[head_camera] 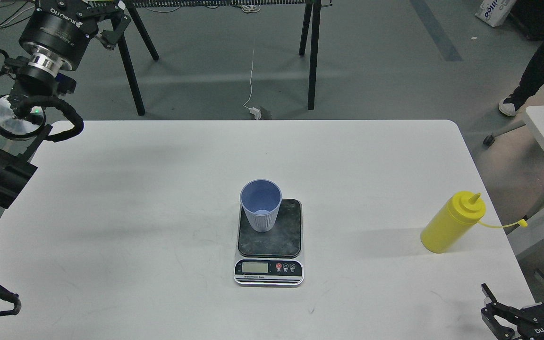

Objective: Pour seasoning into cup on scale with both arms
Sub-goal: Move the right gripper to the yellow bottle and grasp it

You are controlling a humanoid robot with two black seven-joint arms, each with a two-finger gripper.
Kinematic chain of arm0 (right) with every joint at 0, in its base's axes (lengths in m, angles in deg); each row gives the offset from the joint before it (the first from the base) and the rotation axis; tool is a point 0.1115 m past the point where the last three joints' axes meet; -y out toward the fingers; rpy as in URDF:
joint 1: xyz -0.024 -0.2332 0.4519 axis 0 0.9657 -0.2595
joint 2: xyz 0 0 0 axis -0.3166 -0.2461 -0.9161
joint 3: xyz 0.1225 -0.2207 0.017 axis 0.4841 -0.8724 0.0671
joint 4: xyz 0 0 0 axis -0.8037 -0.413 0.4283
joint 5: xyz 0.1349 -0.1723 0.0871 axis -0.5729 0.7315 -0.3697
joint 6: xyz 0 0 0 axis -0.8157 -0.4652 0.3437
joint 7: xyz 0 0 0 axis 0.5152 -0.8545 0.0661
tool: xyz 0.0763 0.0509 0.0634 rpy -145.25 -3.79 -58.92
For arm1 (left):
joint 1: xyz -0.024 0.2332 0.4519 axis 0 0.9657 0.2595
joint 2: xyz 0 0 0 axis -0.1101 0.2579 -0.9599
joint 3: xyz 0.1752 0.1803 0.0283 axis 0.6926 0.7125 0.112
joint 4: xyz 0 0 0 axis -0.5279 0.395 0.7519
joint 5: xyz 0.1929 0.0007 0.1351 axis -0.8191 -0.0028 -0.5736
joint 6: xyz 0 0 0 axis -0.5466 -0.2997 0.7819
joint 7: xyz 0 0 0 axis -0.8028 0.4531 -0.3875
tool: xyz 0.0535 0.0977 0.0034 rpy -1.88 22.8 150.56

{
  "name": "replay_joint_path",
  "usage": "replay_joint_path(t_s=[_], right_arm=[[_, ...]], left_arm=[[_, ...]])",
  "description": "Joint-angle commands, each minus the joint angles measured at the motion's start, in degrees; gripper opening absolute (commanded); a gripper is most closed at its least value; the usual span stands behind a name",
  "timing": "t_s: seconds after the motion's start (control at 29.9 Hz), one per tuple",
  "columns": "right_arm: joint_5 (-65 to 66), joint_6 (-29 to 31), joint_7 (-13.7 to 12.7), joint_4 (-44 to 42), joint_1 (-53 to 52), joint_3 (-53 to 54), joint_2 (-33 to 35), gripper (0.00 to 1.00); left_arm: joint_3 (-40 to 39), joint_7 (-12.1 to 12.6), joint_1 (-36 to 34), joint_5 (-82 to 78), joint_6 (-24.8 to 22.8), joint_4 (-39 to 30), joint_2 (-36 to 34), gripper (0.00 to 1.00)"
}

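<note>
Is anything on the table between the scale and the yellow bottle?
No. In the head view, only bare white table lies between the scale and the bottle, crossed by the bottle's faint shadow.

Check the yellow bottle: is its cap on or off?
Off. The bottle stands upright with its nozzle bare; the cap dangles on its tether, out to the right.

Open table (111, 212) between cup (261, 204) and bottle (451, 221); sides unobstructed.
</note>
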Motion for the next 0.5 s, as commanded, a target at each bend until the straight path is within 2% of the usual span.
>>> replay_joint_path(t_s=[0.0, 0.13, 0.47], right_arm=[[0.4, 0.0, -0.1, -2.1, -5.0, -2.0, -1.5, 0.99], [2.0, 0.0, -0.1, -3.2, -7.5, -3.0, -6.8, 0.99], [2.2, 0.0, -0.2, -10.3, -12.2, -3.2, -10.6, 0.99]], left_arm=[[0.1, 0.0, 0.1, -0.1, 0.0, 0.0, -0.1, 1.0], [0.3, 0.0, 0.1, -0.2, 0.0, 0.0, -0.1, 1.0], [0.6, 0.0, 0.4, -0.2, 0.0, 0.0, -1.7, 1.0]])
